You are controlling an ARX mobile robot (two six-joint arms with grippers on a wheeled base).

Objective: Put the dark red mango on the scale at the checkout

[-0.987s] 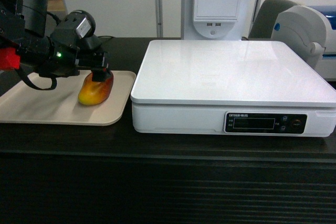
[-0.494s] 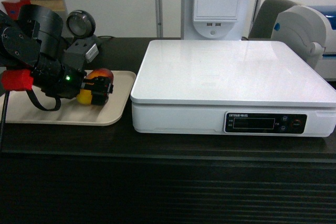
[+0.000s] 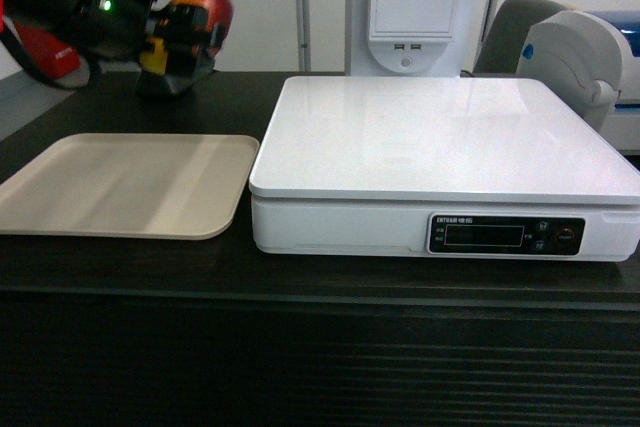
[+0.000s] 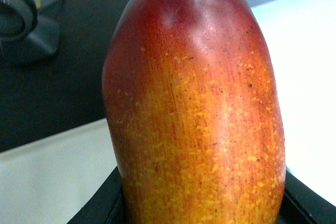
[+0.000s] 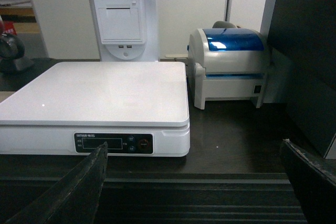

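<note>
While the left gripper (image 3: 180,35) hangs in the air at the upper left of the head view, its black fingers (image 3: 170,42) are clamped on the dark red mango (image 3: 200,9), holding it well above the counter. The fruit's red end points away from the arm, toward the right of that view, and its yellow end sits back between the fingers. Below the gripper, and a little nearer the viewer, a beige tray (image 3: 120,187) lies flat on the checkout (image 3: 320,287), a dark wood-grain counter with a ribbed front. To the gripper's right and lower down sits the scale (image 3: 440,137), a wide white slab with a glossy top and a black display panel on its front; the mango is not over it, but up and off to its left.

From the left wrist camera, the mango (image 4: 194,108) fills the middle of the frame, red at the top fading to speckled orange below, with the black fingers (image 4: 105,208) showing at its lower sides. A black stand (image 4: 26,30) is on the counter beyond it.

The right gripper (image 5: 194,182) is held in front of the counter, facing the scale (image 5: 100,95). Its 2 dark fingers (image 5: 79,187) are spread wide apart at the frame's bottom corners with nothing between them. A white printer (image 5: 233,64) with a blue lid stands to the right of the scale.
</note>
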